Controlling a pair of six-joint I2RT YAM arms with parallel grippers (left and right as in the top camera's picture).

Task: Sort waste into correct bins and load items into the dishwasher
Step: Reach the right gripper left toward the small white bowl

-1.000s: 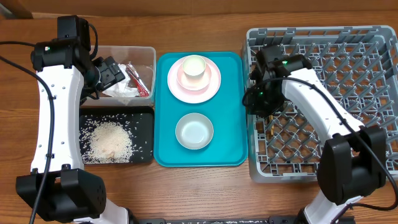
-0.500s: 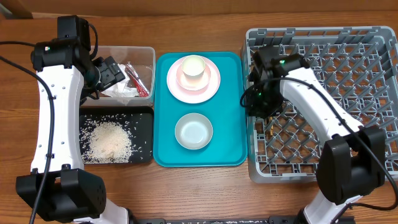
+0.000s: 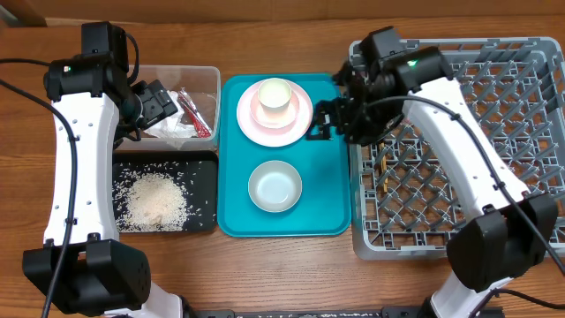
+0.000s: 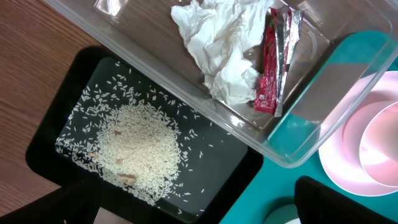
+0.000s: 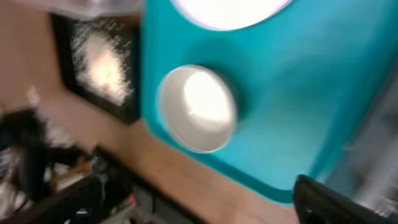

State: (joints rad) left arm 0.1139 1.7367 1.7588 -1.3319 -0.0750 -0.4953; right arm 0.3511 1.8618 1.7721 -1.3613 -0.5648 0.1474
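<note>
A clear tub [image 3: 199, 70] holds the crumpled tissue [image 4: 224, 43] and the red wrapper [image 4: 270, 68]. Below it, the black tray [image 3: 203, 190] carries a heap of rice [image 3: 157, 199]. My left gripper [image 3: 163, 102] hangs open over the tub, holding nothing. The pink plate [image 3: 274, 124] bears a pink bowl with a white cup [image 3: 275, 95] in it. The grey bowl [image 3: 275, 186] sits lower on the same teal tray. My right gripper [image 3: 318, 124] stands open and empty beside the plate. Two chopsticks [image 3: 386, 172] lie in the grey dish rack [image 3: 459, 247].
The teal serving tray [image 3: 327, 185] lies between the bins and the rack. The right arm reaches across the rack's left wall. The right wrist view is blurred and shows the grey bowl [image 5: 199, 109] on the teal tray [image 5: 311, 81].
My right gripper has opened and swung left out of the rack to the teal tray's right edge, beside the plate. The left arm has not moved.
</note>
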